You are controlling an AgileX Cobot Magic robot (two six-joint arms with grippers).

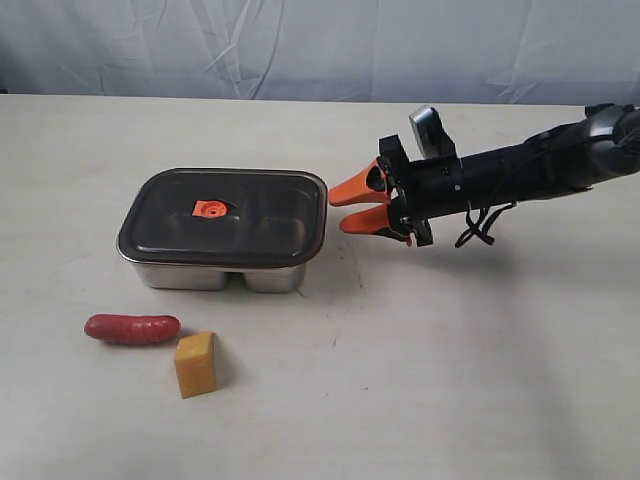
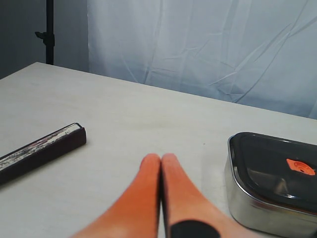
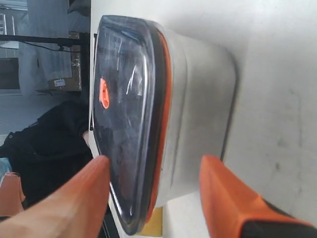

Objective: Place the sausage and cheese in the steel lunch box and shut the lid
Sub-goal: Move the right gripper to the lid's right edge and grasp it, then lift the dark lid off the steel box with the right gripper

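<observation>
The steel lunch box (image 1: pixel 220 276) stands left of the table's middle with the dark lid (image 1: pixel 230 212) sitting on it, orange valve tab up. In front of it lie the red sausage (image 1: pixel 132 328) and, just to its right, the yellow cheese (image 1: pixel 196 364). My right gripper (image 1: pixel 338 212) is open, its orange fingers turned on their side just off the box's right end. In the right wrist view the gripper (image 3: pixel 156 161) straddles the lid (image 3: pixel 129 99) and box wall (image 3: pixel 203 99) without touching. My left gripper (image 2: pixel 160 158) is shut and empty, left of the box (image 2: pixel 252 208).
A dark flat bar with a silvery edge (image 2: pixel 44 148) lies on the pale table beyond the left gripper. A grey cloth backdrop (image 1: pixel 320 45) hangs behind the table's far edge. The right arm (image 1: pixel 520 170) reaches in from the right.
</observation>
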